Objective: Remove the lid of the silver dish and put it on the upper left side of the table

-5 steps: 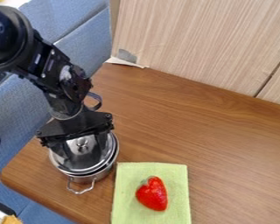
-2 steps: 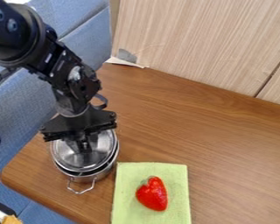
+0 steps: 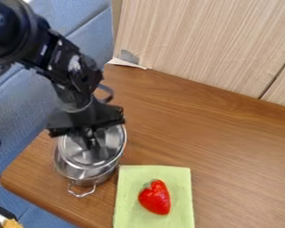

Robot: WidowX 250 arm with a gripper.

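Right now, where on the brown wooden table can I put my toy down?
There's bare table between the lime-green cloth and the pale wood-grain panel, and more beside the cloth, away from the silver pot. It's crowded around the pot: the black gripper holds the round silver lid over it.

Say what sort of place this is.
Probably a robot test room: a black arm over a wooden table, with a metal pot and a strawberry on a green cloth.
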